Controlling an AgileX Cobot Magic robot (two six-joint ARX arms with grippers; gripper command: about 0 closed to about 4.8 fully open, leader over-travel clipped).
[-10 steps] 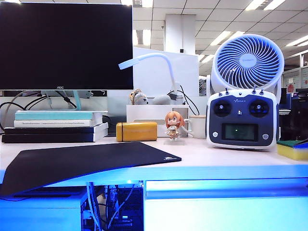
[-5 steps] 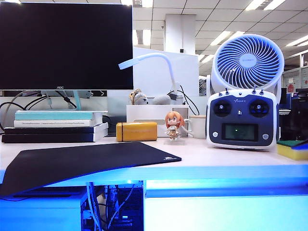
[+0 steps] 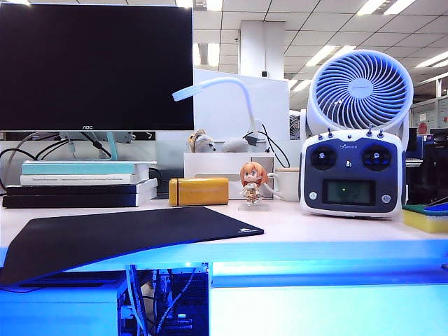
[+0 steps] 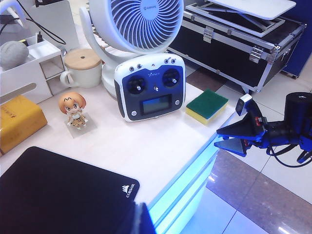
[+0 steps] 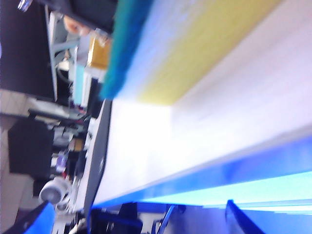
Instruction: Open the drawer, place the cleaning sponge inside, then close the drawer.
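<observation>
a: where do you have the cleaning sponge (image 4: pixel 207 106) right now?

b: it lies flat on the white desk (image 4: pixel 136 146), green layer up, at the desk's far right corner, just beside the white-and-navy remote controller (image 4: pixel 151 87). in the exterior view you see it at the right border (image 3: pixel 425 217); in the right wrist view it fills the frame close up (image 5: pixel 195 46).

a: and the drawer?

b: the drawer (image 3: pixel 329 304) sits under the desk edge on the right, its flat front flush, lit blue. to its left is the open compartment (image 3: pixel 168 301) with cables.

a: grippers?

b: your right gripper (image 4: pixel 233 137) hangs off the desk's right corner, near the sponge but not touching it, blue jaws spread wide, nothing between them. of your left gripper (image 4: pixel 139 219) only a dark tip shows over the black mouse pad (image 4: pixel 58 195); its jaws are shut on nothing.

a: surroundings?

b: fan (image 3: pixel 360 87) behind the controller, figurine (image 3: pixel 253 183), yellow case (image 3: pixel 199 191), mug (image 4: pixel 84 68), stacked books (image 3: pixel 80 183), monitor (image 3: pixel 96 66).
</observation>
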